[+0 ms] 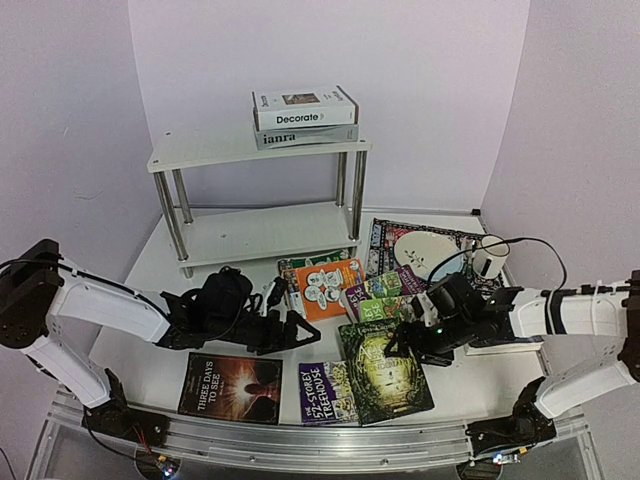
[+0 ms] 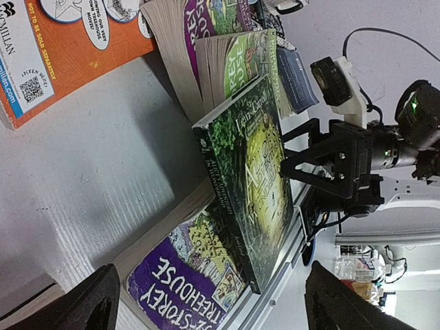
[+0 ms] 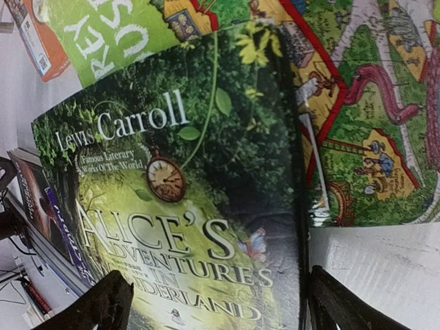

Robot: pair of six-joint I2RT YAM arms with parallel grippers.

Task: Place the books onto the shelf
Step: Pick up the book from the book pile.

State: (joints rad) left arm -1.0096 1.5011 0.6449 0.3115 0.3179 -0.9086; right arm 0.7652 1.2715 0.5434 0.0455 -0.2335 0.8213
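Because two books, Decorate on top of ianra, already lie on the upper board of the shelf at top centre of the overhead view, the task looks barely begun. The rest are spread on the table below. An orange book sits at the centre and Three Days at lower left. A purple Treehouse and the green Alice lie at lower centre.

Alice looks like the next pick. The right claw hangs over its upper right corner with jaws spread, pinching nothing; in its own view the cover fills the frame between the two fingers. The left claw, left of centre, is spread too and empty, pointing towards the same pile.

Alice seems a fairly thick, stiff, glossy book: probably slippery on the cover, but unlikely to sag if held by one corner. In the left wrist view it rests tilted, one edge propped on the Treehouse and the stacked paperbacks behind it. That raised edge is the likely place to get a finger under. A grip on the spine side, where the book is stiffest, should keep the pages from fanning open. Lifting flat off the table looks harder.
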